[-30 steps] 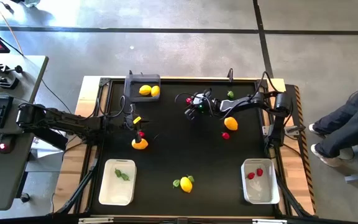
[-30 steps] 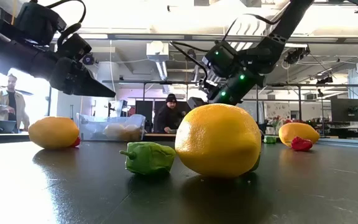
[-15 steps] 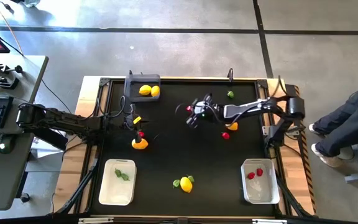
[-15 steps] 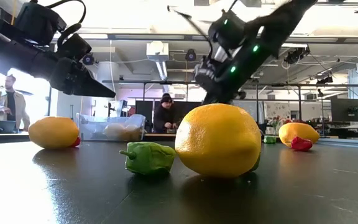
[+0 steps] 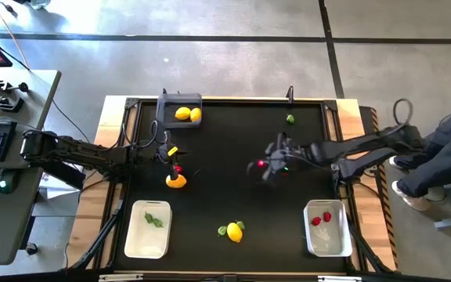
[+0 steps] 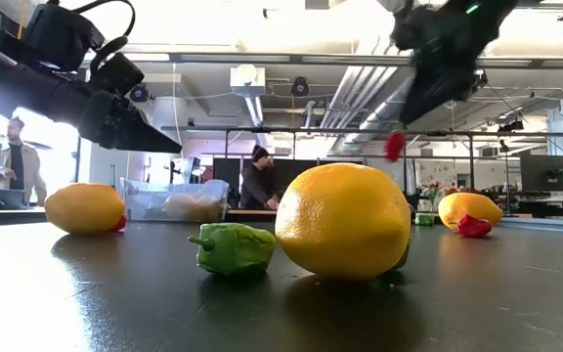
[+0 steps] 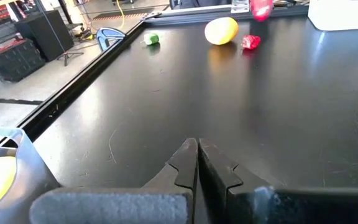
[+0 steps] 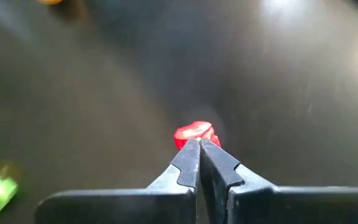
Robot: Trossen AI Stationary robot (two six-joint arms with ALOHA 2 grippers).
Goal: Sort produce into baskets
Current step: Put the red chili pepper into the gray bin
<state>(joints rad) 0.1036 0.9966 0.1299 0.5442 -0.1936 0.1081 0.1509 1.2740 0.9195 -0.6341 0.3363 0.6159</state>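
My dark grey bin (image 5: pixel 180 109) at the far edge holds two yellow fruits (image 5: pixel 187 114); the near-left white bin (image 5: pixel 147 229) green pieces, the near-right white bin (image 5: pixel 326 228) two red ones. My right gripper (image 5: pixel 263 165), mid-table and blurred, pinches a red strawberry piece (image 8: pixel 194 134) aloft. My left gripper (image 5: pixel 171 157) hangs shut, empty, beside an orange fruit (image 5: pixel 176 181).

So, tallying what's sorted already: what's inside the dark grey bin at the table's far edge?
The dark grey bin holds two yellow-orange fruits side by side; nothing else shows, though anything beneath them would be hidden.
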